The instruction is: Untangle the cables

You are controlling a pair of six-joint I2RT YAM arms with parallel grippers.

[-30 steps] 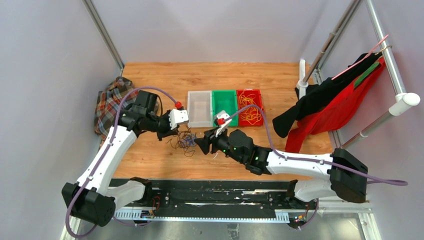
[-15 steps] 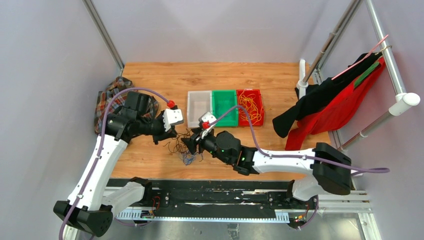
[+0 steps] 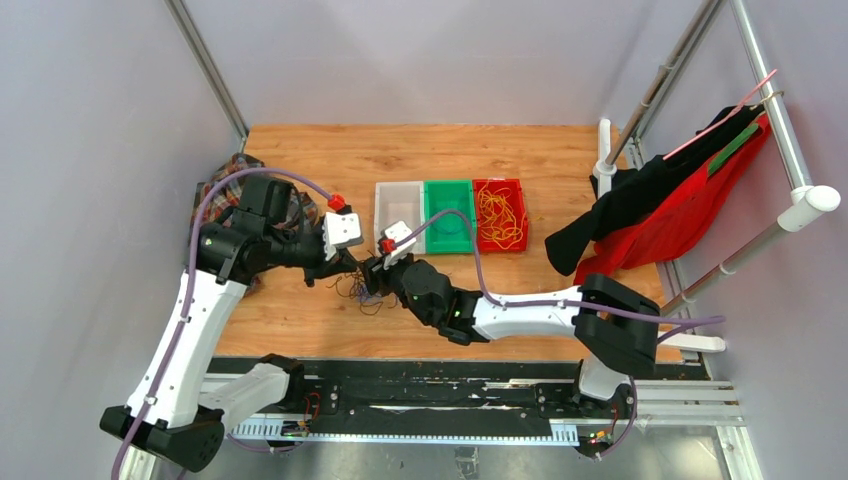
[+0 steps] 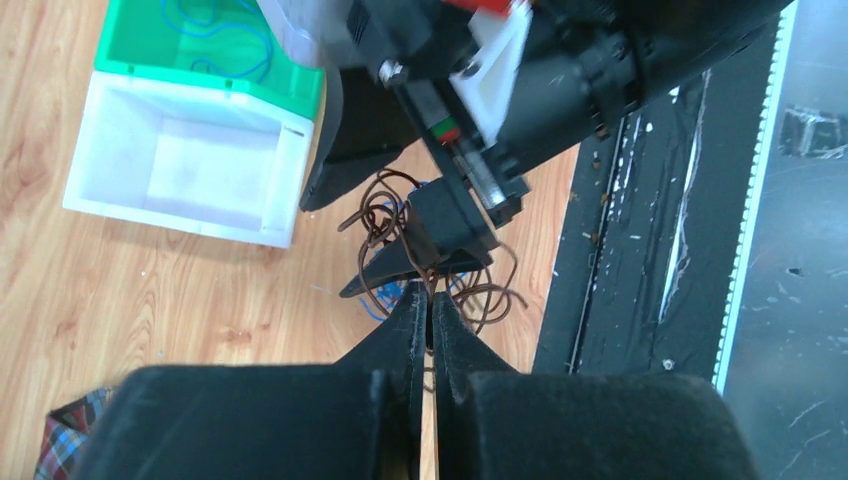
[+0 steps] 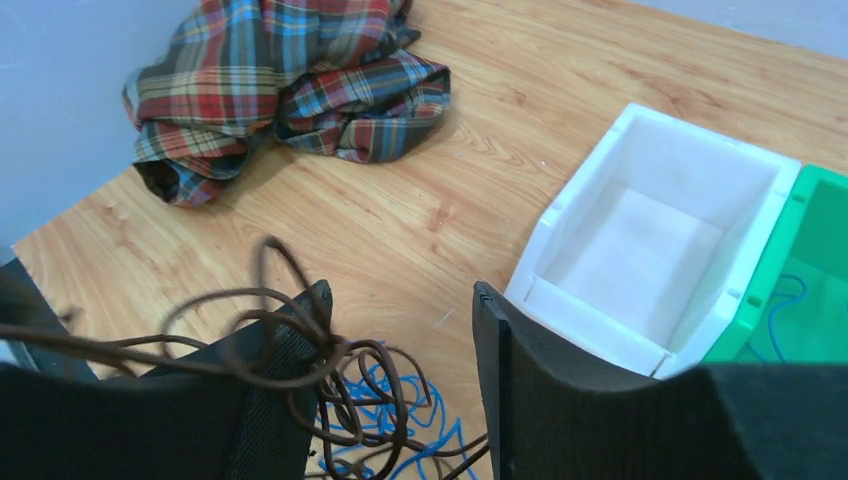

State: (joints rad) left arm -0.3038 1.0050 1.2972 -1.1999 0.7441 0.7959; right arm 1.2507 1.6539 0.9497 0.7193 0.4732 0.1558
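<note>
The cables (image 5: 345, 352) hang over one finger of the half-open right tool (image 5: 400, 320); the left tool (image 4: 430, 300) is pinched shut beside them.

A white bin (image 3: 396, 205), a green bin (image 3: 449, 193) and a red bin (image 3: 499, 182) are sitting side by side on the wooden counter (image 3: 400, 155). A crumpled plaid cloth (image 5: 290, 75) is lying at its left edge; red and black garments (image 3: 690, 215) are hanging at right.
</note>
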